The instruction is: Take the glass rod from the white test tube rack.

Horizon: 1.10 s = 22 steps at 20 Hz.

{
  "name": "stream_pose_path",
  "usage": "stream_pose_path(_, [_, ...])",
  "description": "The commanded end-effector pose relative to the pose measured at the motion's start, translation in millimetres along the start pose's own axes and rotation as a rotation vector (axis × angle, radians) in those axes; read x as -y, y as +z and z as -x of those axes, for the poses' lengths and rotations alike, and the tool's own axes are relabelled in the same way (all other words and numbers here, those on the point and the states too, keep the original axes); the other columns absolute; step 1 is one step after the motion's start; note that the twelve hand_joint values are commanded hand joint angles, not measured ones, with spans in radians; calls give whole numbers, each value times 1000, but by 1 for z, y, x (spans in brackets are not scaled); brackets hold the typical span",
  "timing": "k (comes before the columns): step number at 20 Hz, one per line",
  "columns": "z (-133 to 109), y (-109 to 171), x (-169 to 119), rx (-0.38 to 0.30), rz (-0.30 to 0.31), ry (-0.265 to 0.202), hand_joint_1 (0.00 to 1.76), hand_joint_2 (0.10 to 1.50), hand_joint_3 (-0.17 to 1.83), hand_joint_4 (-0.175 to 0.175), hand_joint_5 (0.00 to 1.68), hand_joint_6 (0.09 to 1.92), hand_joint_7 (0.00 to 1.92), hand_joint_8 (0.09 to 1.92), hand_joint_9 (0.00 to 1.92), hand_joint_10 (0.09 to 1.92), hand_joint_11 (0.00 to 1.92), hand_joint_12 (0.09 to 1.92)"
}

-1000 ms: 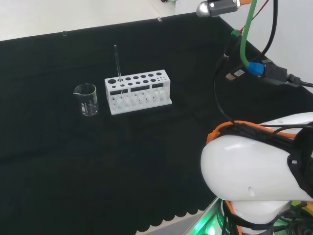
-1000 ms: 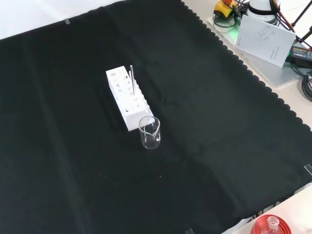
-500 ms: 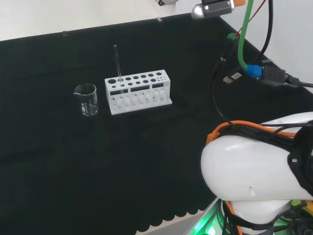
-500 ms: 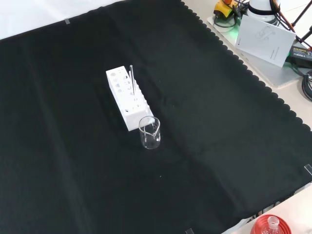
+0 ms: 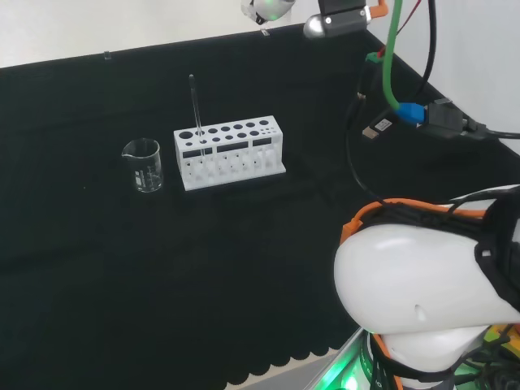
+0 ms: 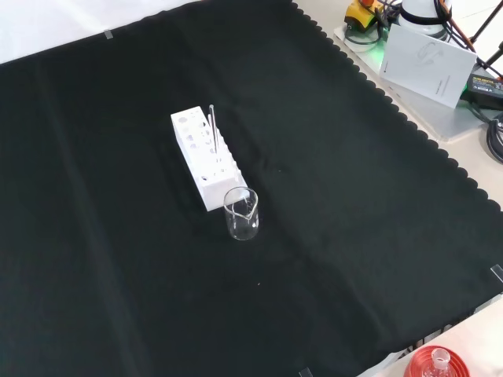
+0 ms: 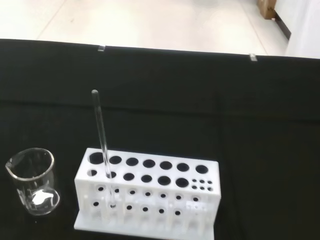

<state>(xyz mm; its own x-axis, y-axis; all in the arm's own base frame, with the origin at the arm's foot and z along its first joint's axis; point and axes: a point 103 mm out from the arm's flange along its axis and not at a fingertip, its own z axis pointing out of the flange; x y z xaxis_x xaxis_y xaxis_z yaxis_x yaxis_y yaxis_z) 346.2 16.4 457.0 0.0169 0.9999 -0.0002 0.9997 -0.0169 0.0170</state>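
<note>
The white test tube rack (image 5: 231, 154) stands on the black cloth, left of centre in the head view. The glass rod (image 5: 196, 114) stands upright in a hole at the rack's left end, next to the beaker. In the front view the rod (image 6: 212, 129) rises from the rack (image 6: 203, 161), and the wrist view shows the rod (image 7: 102, 145) in the rack (image 7: 150, 195) from some way off. A small white part of the hand (image 5: 266, 8) peeks in at the head view's top edge, well above and to the right of the rod, touching nothing.
An empty clear beaker (image 5: 144, 165) stands just left of the rack in the head view, nearest the camera in the front view (image 6: 241, 214). The arm's white link (image 5: 422, 301) and cables (image 5: 398, 73) fill the head view's right. A red ribbed stand (image 6: 436, 364) sits at the cloth's corner.
The wrist parts and cables at the top of the head view have drifted to the left, and a white part of the hand has come into view. Rack, rod and beaker have not moved.
</note>
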Motion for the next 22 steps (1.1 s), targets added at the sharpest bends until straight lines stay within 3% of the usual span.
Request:
stream_pose_path(1, [-8,16,-28,-25,0,-54,800,795,617,-164,38,559,129,1001,395,898,352,1356])
stream_pose_path(12, [-3,45,-80,-53,-64,-110,808,775,640,-170,35,706,197,1019,465,894,410,1349])
stream_pose_path(22, [-6,71,-100,-38,-122,-129,808,765,649,-172,35,755,231,1021,501,888,450,1339])
